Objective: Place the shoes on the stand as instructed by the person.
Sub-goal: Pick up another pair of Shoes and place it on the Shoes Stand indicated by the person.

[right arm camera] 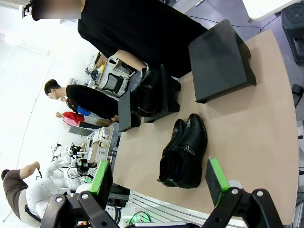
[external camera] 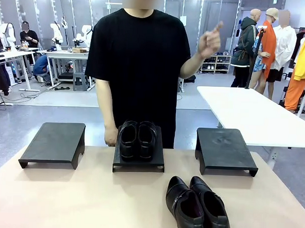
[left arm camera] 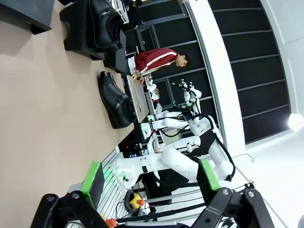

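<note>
Fingers [right arm camera: 102, 178] spread wide and empty on the right gripper [right arm camera: 159, 183] and the left gripper [left arm camera: 152, 185], both held above the table [external camera: 64, 201]. One pair of shoes [external camera: 137, 139] sits on the middle stand [external camera: 138, 164]; the loose pair [external camera: 197, 206] lies on the table near the robot's edge, right of centre; left stand [external camera: 54, 143] and right stand [external camera: 224, 149] bare. Person [external camera: 139, 58] has a raised hand [external camera: 210, 42], gesture unclear. Step judged: awaiting the instruction; next comes reading which bare stand is meant, then grasping the loose pair.

Front camera sits on my side of table [external camera: 64, 201], faces person [external camera: 139, 68] across it, close. My wrist cameras hang back, rolled, looking across same table; all share loose shoes [external camera: 197, 205].
</note>
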`<state>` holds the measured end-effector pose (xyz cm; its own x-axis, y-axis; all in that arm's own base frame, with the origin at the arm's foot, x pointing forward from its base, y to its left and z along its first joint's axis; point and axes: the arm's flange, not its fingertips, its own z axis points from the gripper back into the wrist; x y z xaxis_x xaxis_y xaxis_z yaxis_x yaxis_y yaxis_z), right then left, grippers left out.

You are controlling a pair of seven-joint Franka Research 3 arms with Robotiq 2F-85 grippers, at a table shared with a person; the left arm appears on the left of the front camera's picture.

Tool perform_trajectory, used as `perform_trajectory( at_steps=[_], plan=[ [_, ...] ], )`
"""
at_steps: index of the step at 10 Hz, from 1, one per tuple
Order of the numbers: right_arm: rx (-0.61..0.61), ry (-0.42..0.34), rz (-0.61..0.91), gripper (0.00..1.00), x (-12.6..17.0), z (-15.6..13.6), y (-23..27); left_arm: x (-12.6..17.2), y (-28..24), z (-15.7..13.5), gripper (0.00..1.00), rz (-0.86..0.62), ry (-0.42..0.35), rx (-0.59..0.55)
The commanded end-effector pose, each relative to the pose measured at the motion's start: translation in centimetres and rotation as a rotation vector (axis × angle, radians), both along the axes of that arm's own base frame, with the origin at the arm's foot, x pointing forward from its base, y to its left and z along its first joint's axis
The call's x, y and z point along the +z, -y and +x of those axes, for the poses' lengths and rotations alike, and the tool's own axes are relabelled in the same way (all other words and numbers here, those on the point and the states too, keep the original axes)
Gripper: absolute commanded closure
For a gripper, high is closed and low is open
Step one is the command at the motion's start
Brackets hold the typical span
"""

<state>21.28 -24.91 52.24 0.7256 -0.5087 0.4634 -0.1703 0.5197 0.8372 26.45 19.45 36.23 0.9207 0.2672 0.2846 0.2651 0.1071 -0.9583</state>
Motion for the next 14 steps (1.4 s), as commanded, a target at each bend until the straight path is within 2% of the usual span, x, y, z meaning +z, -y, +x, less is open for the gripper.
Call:
perform_trajectory(
  at_steps=[1, 10, 11, 12, 14],
  plan=[
    [0.003, 0.02, 0.002, 0.0, 0.1, -0.1, 0.1, 0.1, 0.1, -0.4, 0.0, -0.008, 0.017, -0.009],
    [0.003, 0.02, 0.002, 0.0, 0.1, -0.1, 0.1, 0.1, 0.1, -0.4, 0.0, -0.008, 0.017, -0.009],
    [0.0, 0.0, 0.0, 0.0, 0.0, 0.0, 0.0, 0.1, 0.1, -0.4, 0.0, -0.008, 0.017, -0.009],
    [0.043, -0.003, -0.045, 0.0, 1.6, 0.3, -1.4, 0.1, 0.1, -0.4, 0.0, -0.008, 0.017, -0.009],
    [0.114, -0.073, -0.186, 0.0, 4.1, 1.8, -5.9, 0.1, 0.1, -0.4, 0.0, -0.008, 0.017, -0.009]
  ],
)
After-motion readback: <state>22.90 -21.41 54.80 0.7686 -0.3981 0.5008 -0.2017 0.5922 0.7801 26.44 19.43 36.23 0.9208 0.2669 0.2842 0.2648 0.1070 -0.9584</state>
